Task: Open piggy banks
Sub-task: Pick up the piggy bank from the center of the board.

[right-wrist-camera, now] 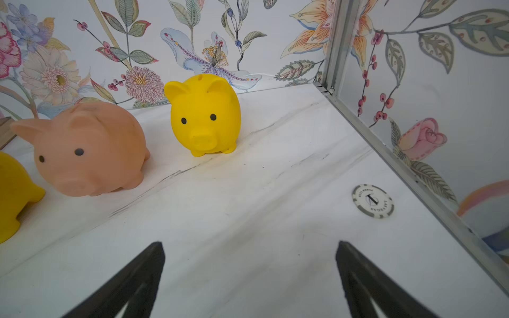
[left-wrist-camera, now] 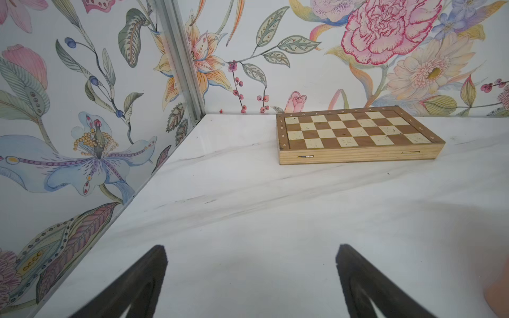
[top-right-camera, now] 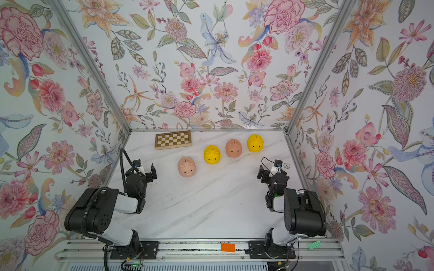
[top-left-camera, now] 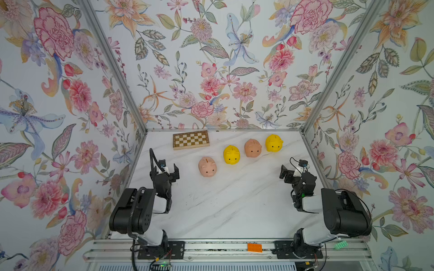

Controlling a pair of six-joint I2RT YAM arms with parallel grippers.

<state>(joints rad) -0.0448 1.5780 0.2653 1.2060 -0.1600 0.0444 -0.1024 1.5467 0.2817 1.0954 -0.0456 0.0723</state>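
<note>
With the left claw [left-wrist-camera: 252,253] and right claw [right-wrist-camera: 250,250] both spread wide and empty, the four piggy banks [top-left-camera: 231,154] stood upright in a slanting row across the far half of the counter [top-left-camera: 234,206] — the sound course was to steady one, tip it, then pull its plug, presumably underneath.

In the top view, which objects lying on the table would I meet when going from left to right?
chessboard → first pink piggy bank → first yellow piggy bank → second pink piggy bank → second yellow piggy bank
</note>
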